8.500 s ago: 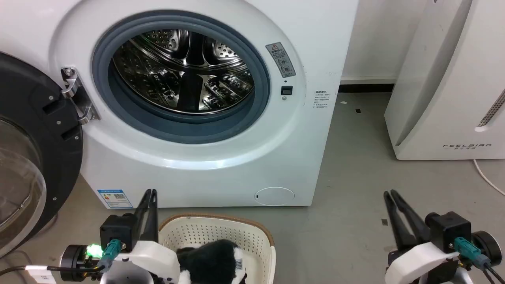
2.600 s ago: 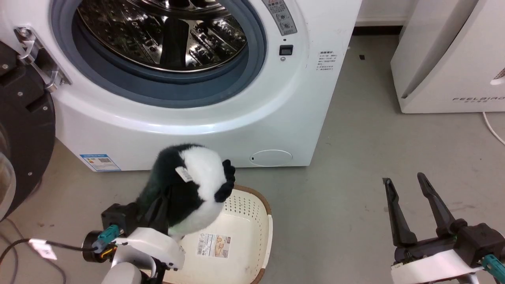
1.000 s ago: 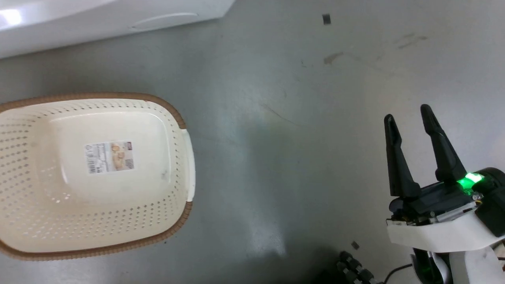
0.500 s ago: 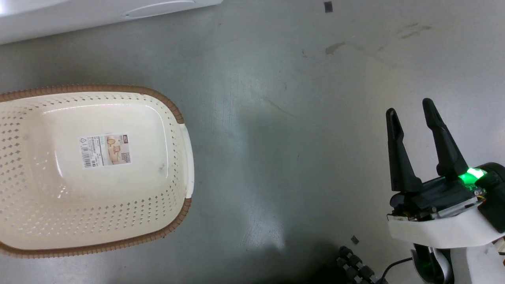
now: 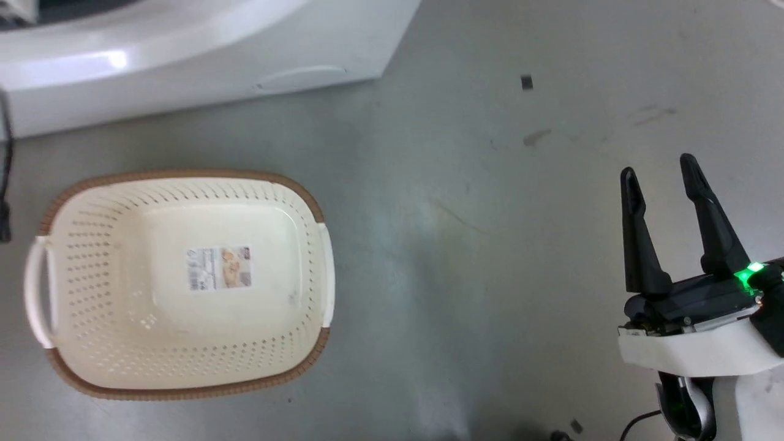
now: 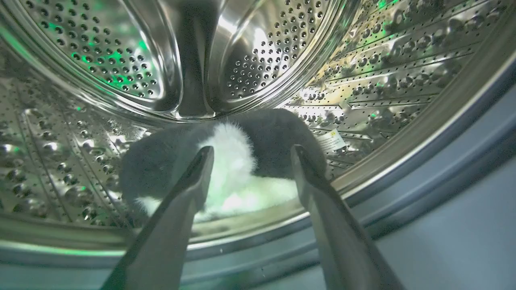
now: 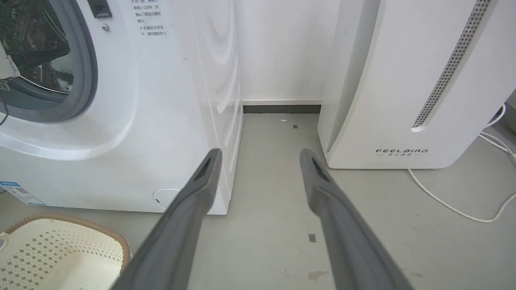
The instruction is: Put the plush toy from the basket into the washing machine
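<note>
Your left wrist view shows the plush toy [image 6: 230,163] lying low in the drum [image 6: 262,60] of the washing machine [image 5: 184,61], beyond the left claw [image 6: 252,148], whose fingers are spread. Your head view shows the basket [image 5: 184,392] on the floor [image 5: 490,245] before the machine, and the right claw [image 5: 660,170], also spread.

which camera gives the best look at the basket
The head view: the whole basket shows from above, brown rim, perforated walls and the paper label on its bottom. The right wrist view catches one corner at its lower left. The left wrist view looks into the drum.
</note>
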Available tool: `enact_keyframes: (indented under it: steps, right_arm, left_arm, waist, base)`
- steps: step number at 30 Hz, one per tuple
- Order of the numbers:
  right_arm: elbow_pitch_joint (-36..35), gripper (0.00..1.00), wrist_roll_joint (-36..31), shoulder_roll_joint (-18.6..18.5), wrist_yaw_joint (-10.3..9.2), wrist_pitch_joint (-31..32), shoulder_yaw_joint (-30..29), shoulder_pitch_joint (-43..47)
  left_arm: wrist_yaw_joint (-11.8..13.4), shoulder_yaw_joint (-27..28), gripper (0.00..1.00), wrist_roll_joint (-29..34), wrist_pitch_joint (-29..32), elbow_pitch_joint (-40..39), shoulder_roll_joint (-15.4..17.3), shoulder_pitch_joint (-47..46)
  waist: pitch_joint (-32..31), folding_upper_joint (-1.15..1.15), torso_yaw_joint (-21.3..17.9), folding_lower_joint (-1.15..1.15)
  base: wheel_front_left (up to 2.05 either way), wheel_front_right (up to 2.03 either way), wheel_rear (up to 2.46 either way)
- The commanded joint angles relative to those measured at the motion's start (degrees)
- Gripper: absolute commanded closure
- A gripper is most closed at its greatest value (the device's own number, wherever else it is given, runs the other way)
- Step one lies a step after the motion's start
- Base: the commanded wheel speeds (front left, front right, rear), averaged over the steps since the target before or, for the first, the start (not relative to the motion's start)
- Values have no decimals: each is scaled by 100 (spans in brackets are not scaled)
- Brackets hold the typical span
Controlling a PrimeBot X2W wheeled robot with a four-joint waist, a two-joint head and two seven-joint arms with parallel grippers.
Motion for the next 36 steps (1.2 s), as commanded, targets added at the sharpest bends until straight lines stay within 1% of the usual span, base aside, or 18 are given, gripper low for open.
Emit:
enact_keyframes:
  steps: [1, 4, 7, 11, 16, 23, 28, 30, 34, 36]
  right_arm:
    - [22, 0, -32, -1, -5, -26, -20, -14]
    - [101, 0, -152, -1, -5, -26, -89, 78]
    - [186, 0, -254, -1, -5, -26, -164, 182]
    - [310, 0, -361, -1, -5, -26, -252, 365]
    - [409, 0, -436, -1, -5, -26, -326, 605]
    - [525, 0, -439, -1, -5, -26, -346, 835]
    - [585, 0, -402, -1, -5, -26, -326, 977]
    - [609, 0, -391, -1, -5, -26, -312, 1031]
    - [661, 0, -350, -1, -5, -26, -271, 1116]
    - [689, 0, -337, -1, -5, -26, -223, 1140]
  left_arm:
    - [1, -2, 0, -63, -42, -27, -25, 157]
    - [1, 147, 0, -235, -75, -380, -171, 638]
    - [48, 446, 0, -278, -78, -1096, -331, 1324]
    - [158, 860, 0, -256, -79, -2073, -628, 2407]
    - [315, 1313, 0, -95, -80, -3252, -991, 3700]
    - [465, 1819, 0, 74, -80, -4472, -1538, 5365]
    - [602, 2013, 0, 399, -80, -5003, -1853, 6352]
    - [634, 2096, 0, 421, -80, -5120, -2040, 6677]
    - [679, 2062, 0, 782, -81, -5242, -2207, 7184]
    - [662, 2033, 0, 907, -81, -5234, -2273, 7358]
  waist:
    - [-470, 0, 238, 0]
    - [-922, 0, 416, 0]
    - [-1354, 0, 604, 0]
    - [-1869, 0, 838, 0]
    - [-2337, 0, 1048, 0]
    - [-2785, 0, 1173, 0]
    - [-3021, 0, 1210, 0]
    - [-3097, 0, 1226, 0]
    - [-3209, 0, 1257, 0]
    - [-3243, 0, 1265, 0]
  base:
    - [0, 0, 0]
    - [0, 0, 0]
    - [0, 0, 0]
    - [0, 0, 0]
    - [0, 0, 0]
    - [0, 0, 0]
    - [0, 0, 0]
    - [0, 0, 0]
    - [0, 0, 0]
    - [0, 0, 0]
